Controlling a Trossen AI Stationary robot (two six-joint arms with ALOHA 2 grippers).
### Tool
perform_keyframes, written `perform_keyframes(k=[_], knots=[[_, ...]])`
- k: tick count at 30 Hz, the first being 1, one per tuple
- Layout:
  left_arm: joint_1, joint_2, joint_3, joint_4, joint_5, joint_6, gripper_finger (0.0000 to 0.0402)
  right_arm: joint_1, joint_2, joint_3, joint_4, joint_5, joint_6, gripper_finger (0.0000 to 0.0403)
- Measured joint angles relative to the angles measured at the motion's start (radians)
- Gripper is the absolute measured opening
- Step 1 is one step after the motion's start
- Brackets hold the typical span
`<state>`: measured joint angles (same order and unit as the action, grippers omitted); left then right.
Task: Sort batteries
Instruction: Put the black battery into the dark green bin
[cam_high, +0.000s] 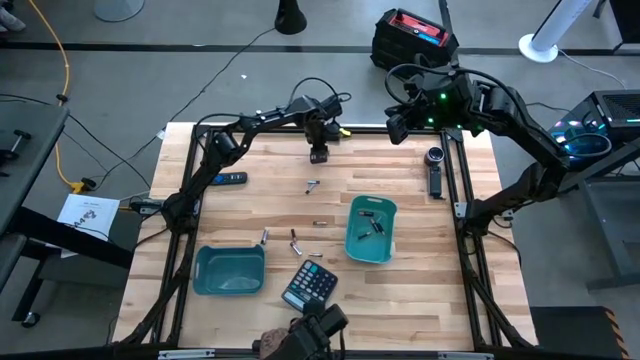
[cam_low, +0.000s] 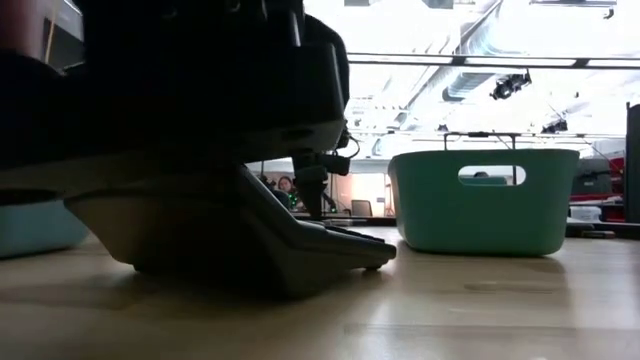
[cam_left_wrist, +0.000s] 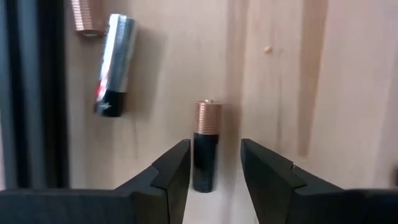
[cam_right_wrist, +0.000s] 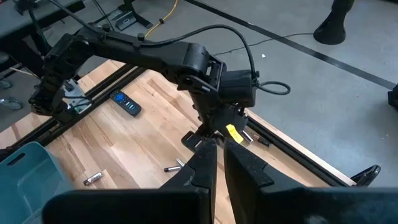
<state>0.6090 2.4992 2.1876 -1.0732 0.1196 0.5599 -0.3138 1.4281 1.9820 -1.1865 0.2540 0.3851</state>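
My left gripper (cam_high: 319, 155) stands near the table's far edge, pointing down and open. In the left wrist view (cam_left_wrist: 215, 144) its fingers stand on either side of a black battery with a copper end (cam_left_wrist: 205, 146) that lies on the wood. A silvery battery (cam_left_wrist: 115, 65) lies beside it. More batteries (cam_high: 312, 185) are scattered mid-table, and some lie in the right teal bin (cam_high: 371, 231). My right gripper (cam_high: 395, 128) hovers high over the far right corner, shut and empty; it also shows in its own wrist view (cam_right_wrist: 219, 158).
An empty teal bin (cam_high: 230, 270) and a dark calculator (cam_high: 310, 285) stand near the front edge. A black remote (cam_high: 230, 179) lies at the left and a dark stick-like device (cam_high: 435, 170) at the right. The black frame rails (cam_high: 180, 215) border the table.
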Motion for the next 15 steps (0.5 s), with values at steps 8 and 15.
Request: perform_keyframes(k=[8, 15], knots=[[0.003, 0.0, 0.0, -0.004, 0.008, 0.0, 0.0119, 0.0, 0.0, 0.0, 0.0, -0.021, 0.0, 0.0024], [0.02, 0.004, 0.0, -0.002, 0.082, 0.069, 0.0129, 0.0, 0.0, 0.0, 0.0, -0.028, 0.0, 0.0024]])
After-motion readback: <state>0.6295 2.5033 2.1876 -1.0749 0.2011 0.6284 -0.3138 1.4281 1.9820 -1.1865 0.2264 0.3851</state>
